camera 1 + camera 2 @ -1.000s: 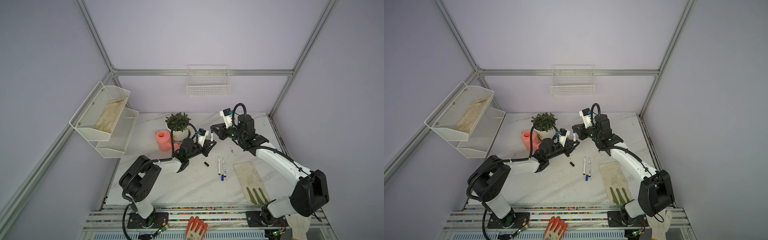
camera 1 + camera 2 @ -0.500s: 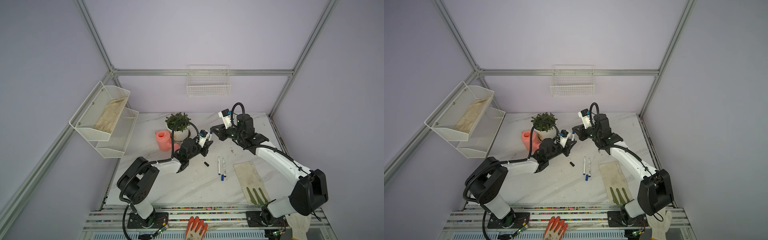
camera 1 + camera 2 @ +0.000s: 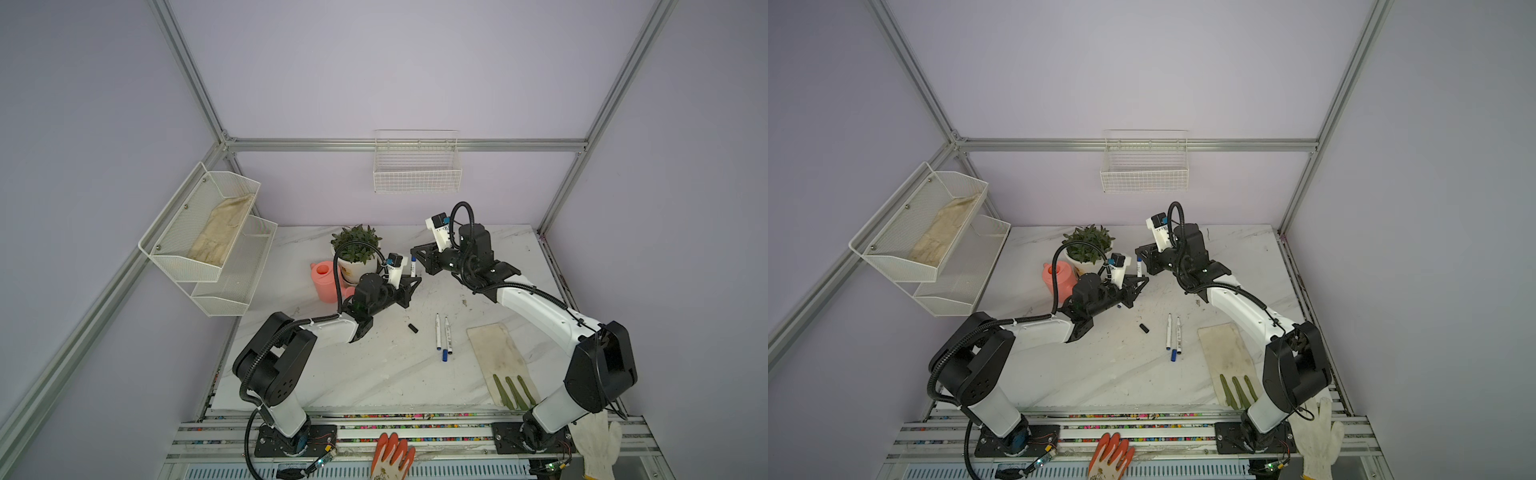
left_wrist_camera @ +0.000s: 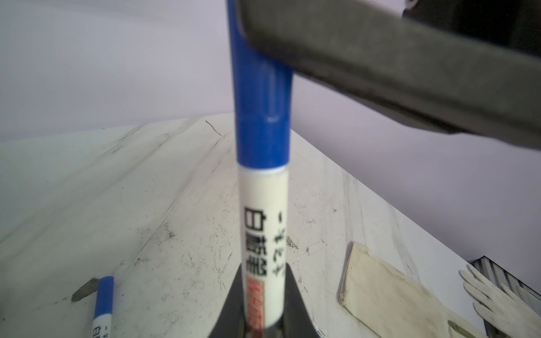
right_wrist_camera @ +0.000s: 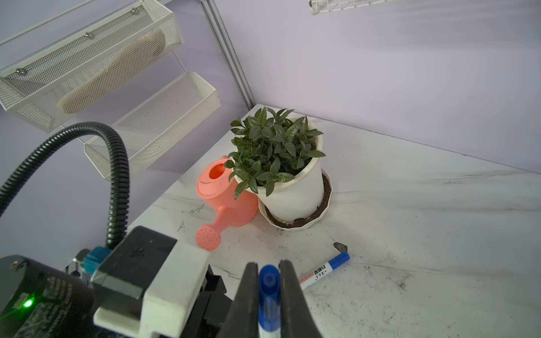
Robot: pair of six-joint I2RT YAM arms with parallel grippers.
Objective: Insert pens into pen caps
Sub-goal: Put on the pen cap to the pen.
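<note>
With left tool (image 4: 260,281), grips white pen (image 4: 262,234) upright above tabletop (image 3: 374,374); with right tool (image 5: 269,278), pinches blue cap (image 4: 260,102) at 12 o'clock from left tool, on pen's long axis. Probably needs straight downward press.

Left hand (image 4: 262,295), right hand (image 5: 268,266), pen (image 4: 262,210) shifted slightly toward plant (image 3: 356,244).

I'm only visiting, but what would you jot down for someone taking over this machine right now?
Left gripper: shut on the held pen, upright.
Right gripper: shut on the blue cap, apparently seated on that pen.
Done: a blue-ended pen lying near the left gripper looks capped.
Left: two pens side by side in the middle look uncapped; a black cap and what seems a loose blue cap lie beside them.
Next, probably: release, then cap those two.
</note>
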